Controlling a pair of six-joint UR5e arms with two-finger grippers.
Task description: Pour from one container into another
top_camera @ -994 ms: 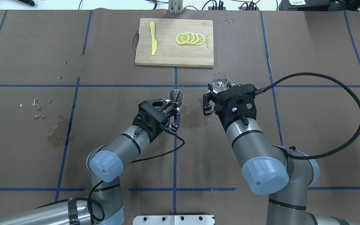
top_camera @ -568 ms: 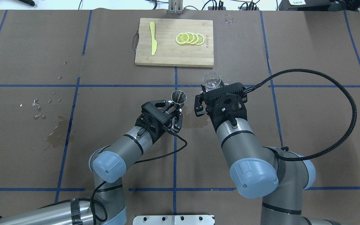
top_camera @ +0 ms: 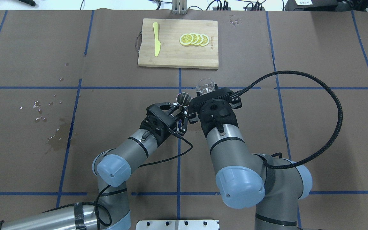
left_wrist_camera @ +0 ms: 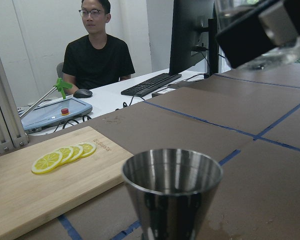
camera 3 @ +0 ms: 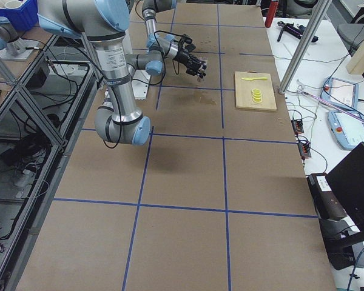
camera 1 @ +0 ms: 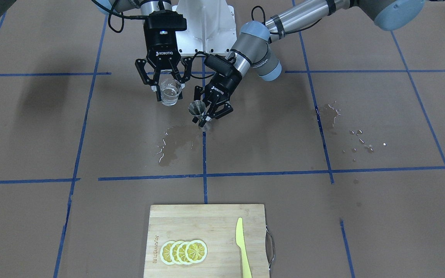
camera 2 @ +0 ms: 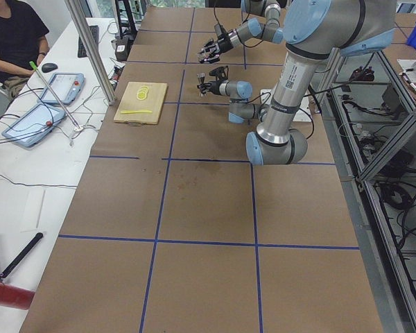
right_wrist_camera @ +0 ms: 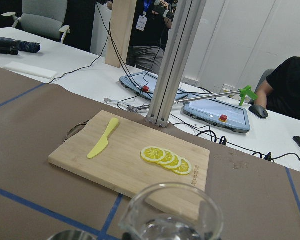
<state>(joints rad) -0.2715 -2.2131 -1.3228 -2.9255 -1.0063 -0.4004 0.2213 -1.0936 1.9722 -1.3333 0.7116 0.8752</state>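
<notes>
Even, diffuse overhead light fills all my views; the table [top_camera: 315, 127] reads flat brown. Soft shadows lie upper left in the front-facing view, and the wet patches [camera 1: 170, 144] glint. The jigger [left_wrist_camera: 172, 192] shows mild reflections; the glass cup [right_wrist_camera: 170, 217], near my right wrist lens, is soft.

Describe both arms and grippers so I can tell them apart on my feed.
The left arm and right arm are both silver-grey tubes with pale blue joint caps. The left gripper and right gripper are black, with white ROBOTIQ lettering and linkage jaws. A long black braided cable loops wide from the right wrist; a shorter black cable hangs off the left.
</notes>
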